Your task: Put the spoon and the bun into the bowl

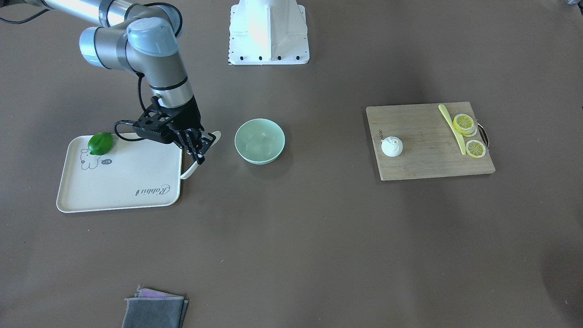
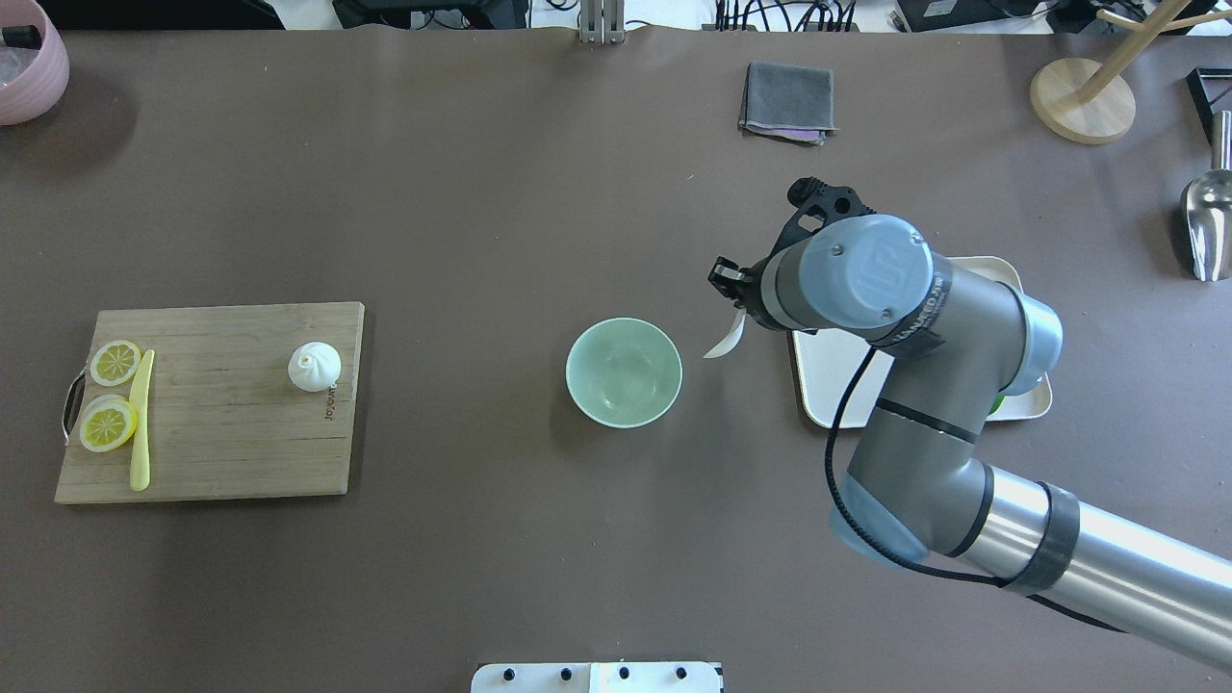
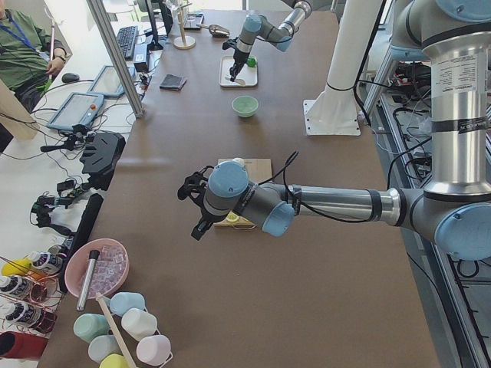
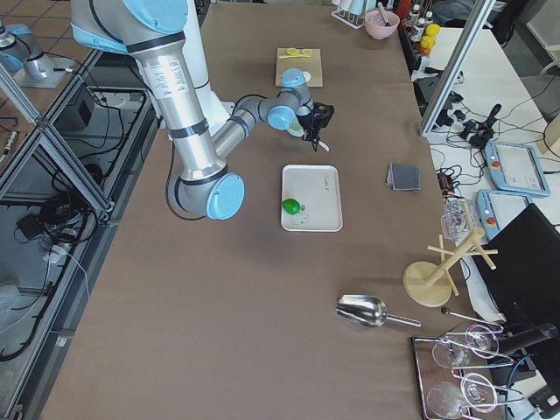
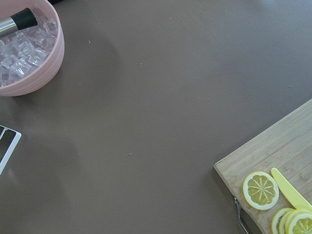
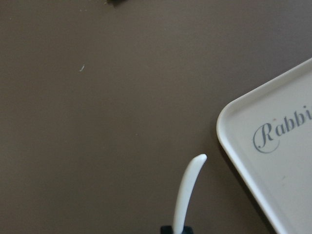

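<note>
My right gripper point(image 1: 199, 148) is shut on the cream-white spoon point(image 1: 190, 171), between the tray and the bowl. The spoon also shows in the overhead view point(image 2: 724, 341) and the right wrist view point(image 6: 187, 191). The mint-green bowl point(image 1: 259, 157) stands just beside it and is empty point(image 2: 624, 373). The white bun point(image 1: 391, 146) sits on the wooden cutting board point(image 1: 428, 166). My left gripper point(image 3: 197, 228) hangs over the table near the board's end. I cannot tell if it is open or shut.
A cream tray point(image 1: 123, 182) holds a green lime point(image 1: 100, 143). A yellow knife point(image 1: 451, 127) and lemon slices point(image 1: 475, 149) lie on the board. A folded grey cloth point(image 1: 155, 312) lies at the operators' edge. A pink bowl of ice point(image 2: 29, 67) stands in a far corner.
</note>
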